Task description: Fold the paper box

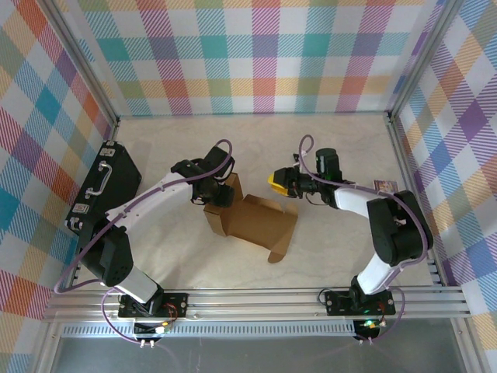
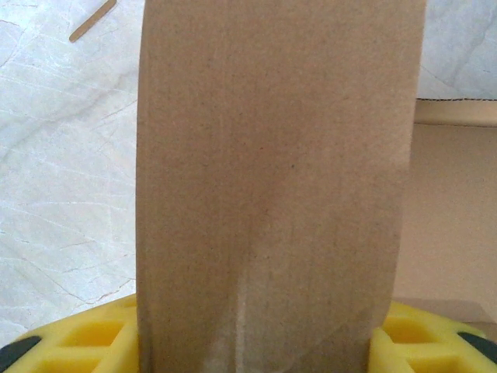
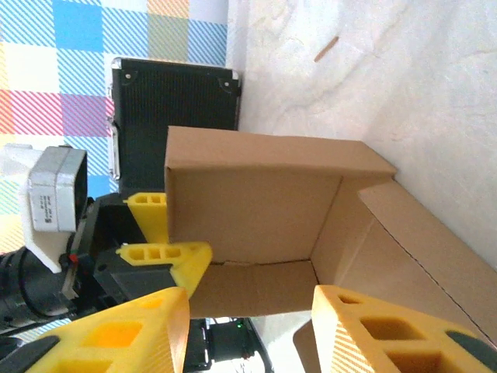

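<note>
The box sits half-formed in the middle of the surface. My left fingers are clamped on its raised wall at the left end, and my right fingers hang about half open near the box, touching nothing. To fold well, I judge I should hold that wall upright and steady with the left, then bring the right in to press the next flap along its crease, not across it, lest the cardboard buckle.
</note>
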